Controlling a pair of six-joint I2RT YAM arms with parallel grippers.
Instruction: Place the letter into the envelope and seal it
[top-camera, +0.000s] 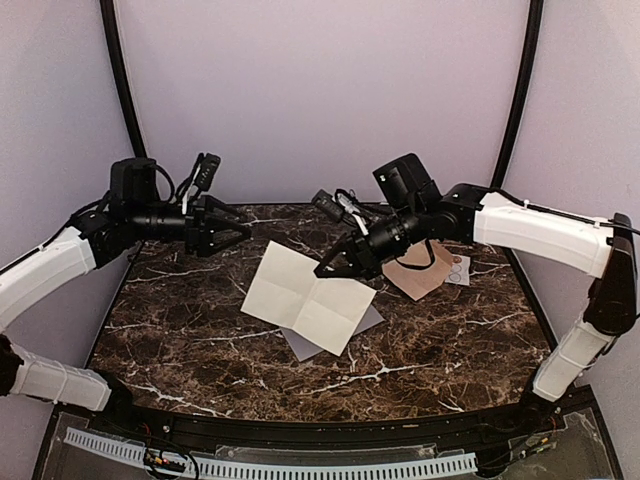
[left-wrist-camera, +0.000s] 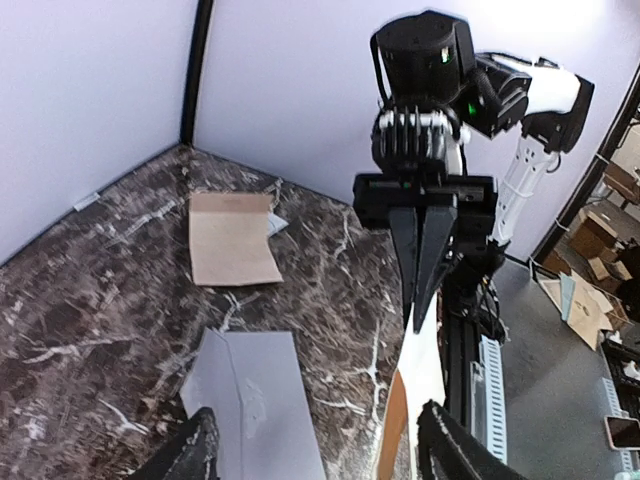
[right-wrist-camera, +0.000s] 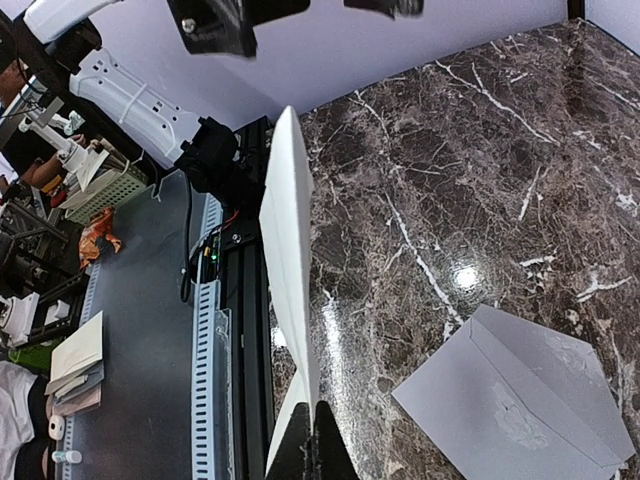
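The letter (top-camera: 305, 293), a creased white sheet, hangs above the table's middle. My right gripper (top-camera: 324, 268) is shut on its upper right edge. In the right wrist view the letter (right-wrist-camera: 289, 240) shows edge-on, rising from my pinched right gripper (right-wrist-camera: 322, 445). The grey-lavender envelope (top-camera: 303, 345) lies flat on the marble beneath it, partly hidden by the sheet. This envelope (left-wrist-camera: 255, 400) sits to the right of my left gripper (left-wrist-camera: 318, 430), whose fingers (left-wrist-camera: 192, 452) stand apart with nothing between them. My left gripper (top-camera: 244, 228) hovers left of the letter, clear of it.
A brown paper sheet (top-camera: 420, 272) lies at the back right of the marble table (top-camera: 200, 330), with a small white sticker sheet (top-camera: 458, 268) beside it. Black frame posts rise at the back corners. A perforated cable rail (top-camera: 300, 466) runs along the near edge.
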